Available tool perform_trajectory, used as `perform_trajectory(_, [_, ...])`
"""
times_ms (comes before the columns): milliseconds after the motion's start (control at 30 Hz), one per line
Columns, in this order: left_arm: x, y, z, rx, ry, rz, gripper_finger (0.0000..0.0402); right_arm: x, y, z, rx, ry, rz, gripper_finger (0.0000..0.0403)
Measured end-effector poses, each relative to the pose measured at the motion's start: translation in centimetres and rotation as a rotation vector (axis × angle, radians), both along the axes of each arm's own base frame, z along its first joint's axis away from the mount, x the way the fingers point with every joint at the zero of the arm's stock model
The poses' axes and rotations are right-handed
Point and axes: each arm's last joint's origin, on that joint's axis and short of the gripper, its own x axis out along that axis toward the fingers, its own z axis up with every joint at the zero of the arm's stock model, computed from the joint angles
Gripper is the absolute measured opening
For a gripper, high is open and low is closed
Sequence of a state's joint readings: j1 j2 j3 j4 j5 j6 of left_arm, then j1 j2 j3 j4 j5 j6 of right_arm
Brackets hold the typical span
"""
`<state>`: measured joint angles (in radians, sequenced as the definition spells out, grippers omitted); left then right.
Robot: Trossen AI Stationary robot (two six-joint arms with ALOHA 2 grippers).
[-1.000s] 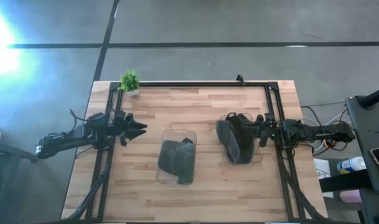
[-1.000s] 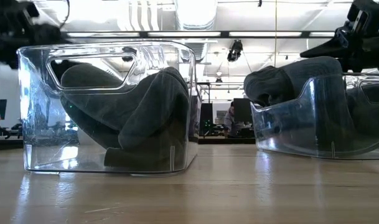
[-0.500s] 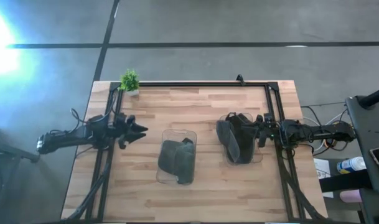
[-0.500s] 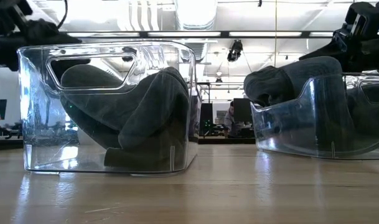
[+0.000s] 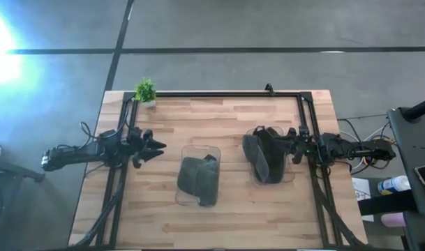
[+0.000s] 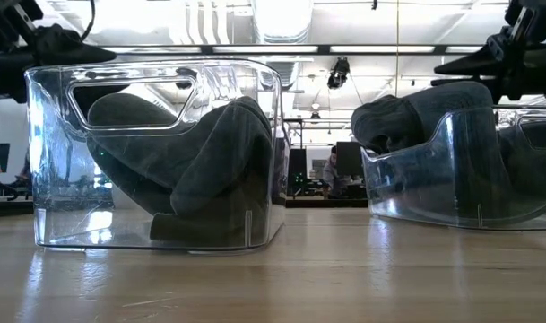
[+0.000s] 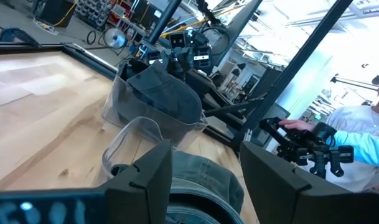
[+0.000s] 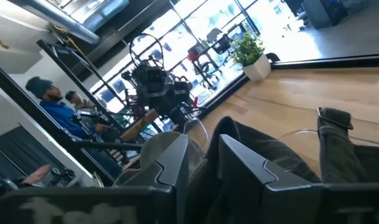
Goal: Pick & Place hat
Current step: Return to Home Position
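The black cap (image 5: 261, 157) sits in the right bin (image 5: 286, 176), right of centre on the table (image 5: 226, 223), and the gray caps (image 5: 197, 180) lie folded together in the left bin (image 5: 199, 147) near the middle. The main risk is on the right. In the low view the black cap is heaped above the bin's rim, and the right gripper (image 5: 293, 148) hovers just beside that rim. If it drags the fabric or nudges the clear wall as it draws away, it could pull the cap out or shove the bin. Its fingers (image 8: 245, 168) are parted only a little and I see dark cap fabric between them. The left gripper (image 5: 158, 147) is left of centre and apart from its bin, with its fingers (image 7: 145, 180) partly open and holding nothing, so there is little danger there. The gray caps are below their rim and look settled. From above, the right gripper's dark tips merge with the dark cap, so I cannot tell whether they touch. The low view cuts off both grippers at its upper corners. I cannot tell how many gray caps are in the left bin, since the folds run together. Glare on the clear walls hides the bottom of the right bin.
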<state>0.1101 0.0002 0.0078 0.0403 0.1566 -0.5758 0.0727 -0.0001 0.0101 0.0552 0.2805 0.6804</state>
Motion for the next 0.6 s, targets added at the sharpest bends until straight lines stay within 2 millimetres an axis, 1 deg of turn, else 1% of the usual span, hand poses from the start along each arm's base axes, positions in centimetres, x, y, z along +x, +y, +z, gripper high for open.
perform_trajectory(367, [0.12,0.01,-0.13,-0.002,0.015,-0.002,0.0181,0.0,0.01,-0.02,0.0,0.001,0.0,0.0072])
perform_trajectory(600, [0.12,0.01,-0.12,-0.001,0.014,-0.003,0.0181,0.0,0.01,-0.02,0.0,0.002,0.001,0.0081])
